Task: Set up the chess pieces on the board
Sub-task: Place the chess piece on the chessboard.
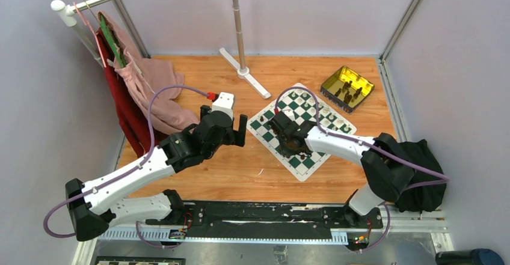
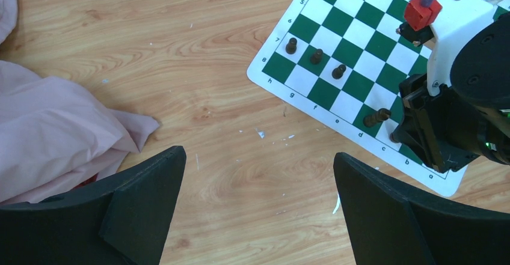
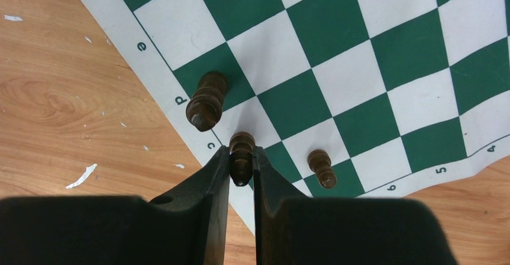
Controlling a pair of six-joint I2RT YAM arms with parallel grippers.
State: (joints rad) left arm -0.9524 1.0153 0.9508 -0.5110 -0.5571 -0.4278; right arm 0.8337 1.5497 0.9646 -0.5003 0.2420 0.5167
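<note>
Clamping a dark brown chess piece (image 3: 242, 148) between its two fingers, the right pincer (image 3: 242, 157) is seen narrowly closed above the edge of the board (image 3: 361, 54). The piece is held over the white edge square beside the letter c; whether its base touches the board cannot be told. Just beyond the fingertips and to their left, a larger dark piece (image 3: 206, 101) is placed on a green square near the letter d; whether it stands straight or leans cannot be told. Just to the right of the fingertips, a dark pawn (image 3: 320, 167) is stood upright on a white square one in from the edge.

The left pincer (image 2: 257, 157) is held wide open, with nothing between its fingers, above the bare wooden table (image 2: 180, 54) and apart from the board. Ahead of it and to its right, three dark pawns (image 2: 316, 56) are set in a slanting row on the board; to its left, a pink cloth (image 2: 54, 133) is spread on the wood.

Well beyond the right pincer, past the far corner of the board, a gold tin (image 1: 347, 86) is seen with more dark pieces inside it.
</note>
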